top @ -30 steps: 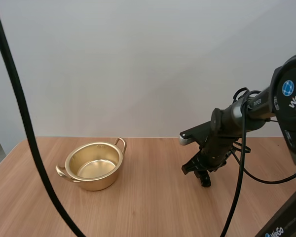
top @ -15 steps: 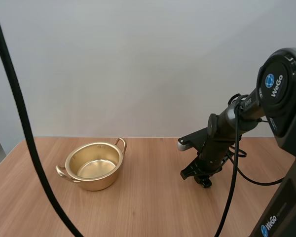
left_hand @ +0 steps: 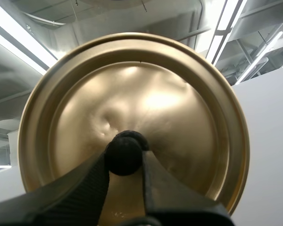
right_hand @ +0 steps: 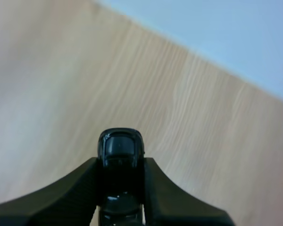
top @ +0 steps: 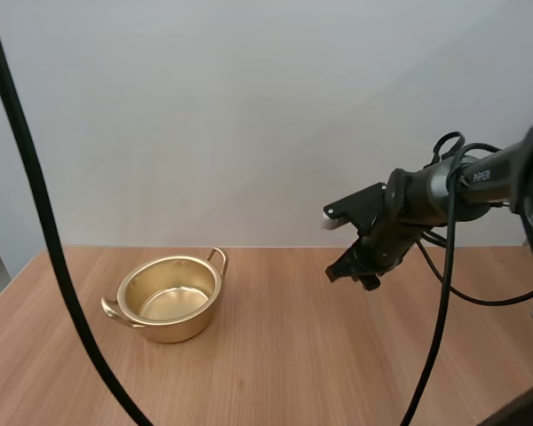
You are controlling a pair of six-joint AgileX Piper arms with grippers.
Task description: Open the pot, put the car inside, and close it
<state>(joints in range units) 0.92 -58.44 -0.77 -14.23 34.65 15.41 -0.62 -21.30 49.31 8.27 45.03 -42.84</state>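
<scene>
A gold pot (top: pixel 167 295) with two handles stands open on the wooden table's left side. My right gripper (top: pixel 369 280) hangs above the table's right half, shut on a small black car (right_hand: pixel 120 149), which sticks out between its fingers (right_hand: pixel 78 188) over bare wood. In the left wrist view my left gripper (left_hand: pixel 124 157) is shut on the black knob (left_hand: pixel 123 153) of the gold lid (left_hand: pixel 179 117), whose round top faces the camera.
The wooden table (top: pixel 275 355) runs wide between the pot and my right arm. A pale wall stands behind the table's far edge.
My right gripper has lifted off the table with the black car in it and risen toward the back. The pot has not moved.
</scene>
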